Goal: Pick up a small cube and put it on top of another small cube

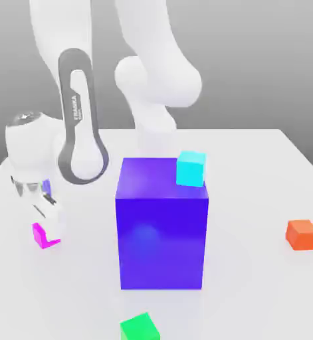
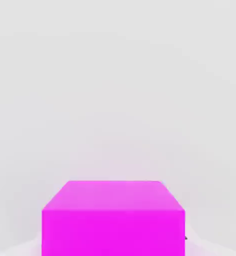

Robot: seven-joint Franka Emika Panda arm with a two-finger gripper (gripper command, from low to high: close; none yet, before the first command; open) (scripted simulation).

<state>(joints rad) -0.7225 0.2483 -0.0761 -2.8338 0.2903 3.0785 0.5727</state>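
Gripper (image 1: 47, 222) is down at the table on the exterior view's left, fingers closed narrow around the pink cube (image 1: 44, 235); cube sits on the table (image 1: 252, 166) w/ the fingertips on either side of it. In the hand view the pink cube (image 2: 112, 218) is right up close and roughly centred, so the grip looks square, not corner-on.

Step in hand, as I read it: grasp is just made, lift comes next. Green cube (image 1: 140, 328) is the target, near the front edge of the table, well apart from the pink one. Big blue block (image 1: 162, 226) stands between them-ish, w/ a cyan cube (image 1: 191, 169) on its top corner. Orange cube (image 1: 302, 234) is far off on the exterior view's right, no factor.

To do it well: lift straight up first, no dragging, check the cube comes w/ the fingers. Swing round the front of the blue block w/ clearance, don't clip it. Line up over the green cube, faces parallel, lower till touching, then release. Main risk: off-centre drop, pink slides off.
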